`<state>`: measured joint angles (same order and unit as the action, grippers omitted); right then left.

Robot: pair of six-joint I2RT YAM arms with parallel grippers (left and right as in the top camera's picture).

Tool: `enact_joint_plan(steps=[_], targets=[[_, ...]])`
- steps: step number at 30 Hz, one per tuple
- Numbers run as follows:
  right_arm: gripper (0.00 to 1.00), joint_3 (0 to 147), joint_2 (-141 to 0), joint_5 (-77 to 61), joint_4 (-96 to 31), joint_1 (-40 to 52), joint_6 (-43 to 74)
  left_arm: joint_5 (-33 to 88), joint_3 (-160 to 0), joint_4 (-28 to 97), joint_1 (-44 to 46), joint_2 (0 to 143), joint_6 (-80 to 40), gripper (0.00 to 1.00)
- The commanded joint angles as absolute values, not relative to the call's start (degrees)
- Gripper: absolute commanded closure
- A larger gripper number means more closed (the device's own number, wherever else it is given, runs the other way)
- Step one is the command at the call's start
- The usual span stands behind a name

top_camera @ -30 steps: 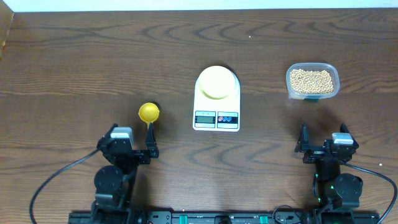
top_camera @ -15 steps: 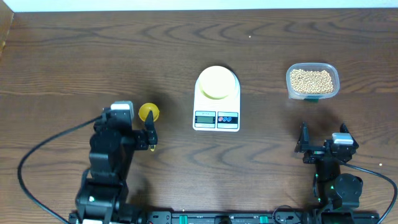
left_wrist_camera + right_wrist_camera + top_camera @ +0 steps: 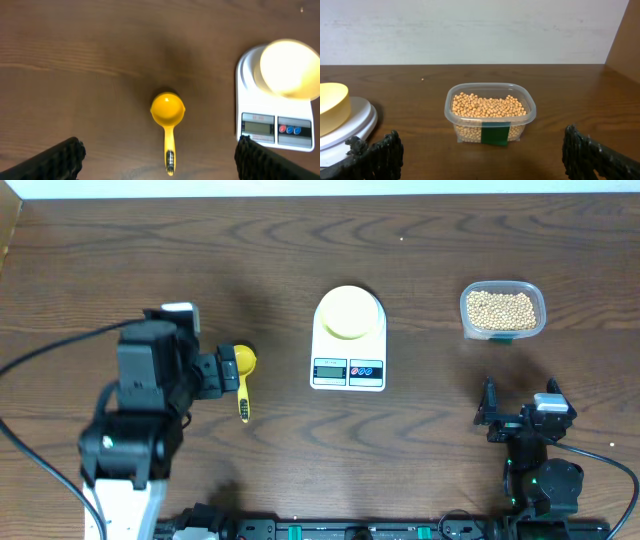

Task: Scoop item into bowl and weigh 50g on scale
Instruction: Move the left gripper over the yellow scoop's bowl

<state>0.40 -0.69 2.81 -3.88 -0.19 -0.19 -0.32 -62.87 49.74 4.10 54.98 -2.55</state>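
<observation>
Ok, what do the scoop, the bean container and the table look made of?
Scoop: probably plastic, glossy, yellow with a highlight and a black patch on the handle. Container: clear plastic; the beans show through its walls. Table: wood or wood-look laminate, dark brown grain, slight sheen.

Left gripper [image 3: 224, 374] is being held wide open, arm reached forward; right gripper [image 3: 520, 410] is being held open, arm tucked back.

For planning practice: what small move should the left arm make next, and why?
Probably lower the left end effector onto the handle of the yellow scoop and close: it hovers open above that scoop, which lies ungrasped on the table; the bowl looks empty.
</observation>
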Motion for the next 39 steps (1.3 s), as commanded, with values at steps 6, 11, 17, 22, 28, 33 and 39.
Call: enact_joint_plan(steps=[6,11,17,22,28,33,39], targets=[[0.01,0.32,-0.30,3.29,-4.08,0.21,0.80,1.08,-77.60,60.88,0.38,68.77,-5.19,0.02],[0.01,0.32,-0.30,3.27,-4.05,0.21,0.80,1.08,-78.50,61.30,0.38,74.94,-5.19,0.02],[0.01,0.32,-0.30,3.29,-4.05,0.21,0.80,1.04,-78.48,61.04,0.38,82.89,-5.19,0.02],[0.01,0.32,-0.30,3.29,-4.08,0.21,0.80,1.04,-78.46,60.16,0.38,89.56,-5.19,0.02],[0.01,0.32,-0.30,3.27,-4.05,0.21,0.80,1.04,-78.46,60.10,0.38,96.29,-5.19,0.02],[0.01,0.32,-0.30,3.29,-4.05,0.21,0.80,1.02,-78.46,58.41,0.38,101.10,-5.19,0.03],[0.01,0.32,-0.30,3.29,-4.05,0.21,0.80,0.82,-77.95,56.84,0.38,105.23,-5.17,0.02]])
